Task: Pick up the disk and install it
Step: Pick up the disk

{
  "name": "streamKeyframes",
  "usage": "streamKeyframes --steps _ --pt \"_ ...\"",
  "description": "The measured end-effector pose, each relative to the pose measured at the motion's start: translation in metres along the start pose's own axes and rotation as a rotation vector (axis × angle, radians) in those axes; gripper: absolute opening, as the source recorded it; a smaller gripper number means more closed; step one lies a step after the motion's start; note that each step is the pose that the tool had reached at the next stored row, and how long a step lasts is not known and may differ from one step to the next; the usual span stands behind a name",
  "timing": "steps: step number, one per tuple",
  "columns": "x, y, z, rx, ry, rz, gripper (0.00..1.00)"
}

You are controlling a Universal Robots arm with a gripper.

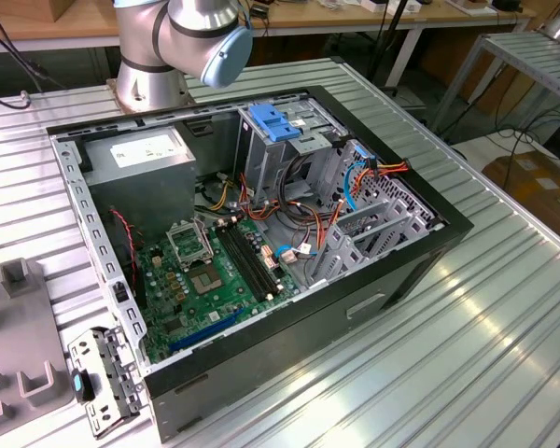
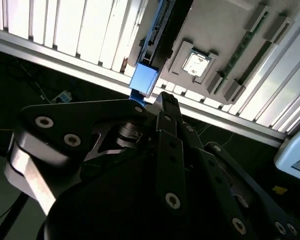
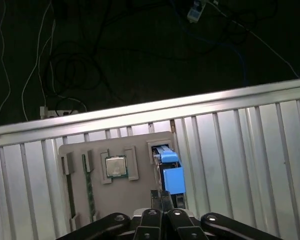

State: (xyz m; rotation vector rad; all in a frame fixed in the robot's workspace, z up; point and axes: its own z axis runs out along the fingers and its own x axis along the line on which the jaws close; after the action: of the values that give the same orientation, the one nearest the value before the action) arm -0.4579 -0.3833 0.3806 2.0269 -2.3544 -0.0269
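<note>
One tool (image 3: 161, 194), fingers pressed together, points down near disk (image 3: 173, 179) in grey tray (image 3: 120, 200).

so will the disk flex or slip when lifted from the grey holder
Probably stiff: the disk looks like a flat hard block in blue plastic rails. It stands on edge in a slot of the grey holder, so it may bind if pulled tilted. Its smooth plastic could be slippery.

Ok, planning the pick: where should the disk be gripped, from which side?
Likely the blue end tab, from above: the disk stands on edge in a slot of the gray fixture, leaving much of its body exposed.
</note>
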Motion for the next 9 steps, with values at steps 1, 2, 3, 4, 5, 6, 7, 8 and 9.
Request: streamKeyframes --steps 1,2,3,4,5,6,7,8,9 --pt "-0.0001 0.0000 0.0016 0.0005 0.0002 -0.011 0.11" --pt "-0.0034 0.0003 0.0043 0.0075 0.0000 -0.024 0.11" --pt "-0.0060 0.0007 0.0073 0.0097 -0.0004 -0.025 0.11" --pt "-0.0076 0.0007 0.0118 0.0097 -0.0013 -0.025 0.24" --pt "-0.0083 0.0007 0.0138 0.0096 -0.0013 -0.025 0.29" --pt "-0.0087 0.0010 0.0155 0.0098 -0.0014 -0.025 0.29" --pt "-0.0087 0.0039 0.0180 0.0110 -0.0014 -0.025 0.42" --pt "-0.0080 0.0087 0.0212 0.0126 -0.0018 -0.025 0.42" --pt "-0.0080 0.0091 0.0233 0.0131 -0.0020 -0.025 0.48"
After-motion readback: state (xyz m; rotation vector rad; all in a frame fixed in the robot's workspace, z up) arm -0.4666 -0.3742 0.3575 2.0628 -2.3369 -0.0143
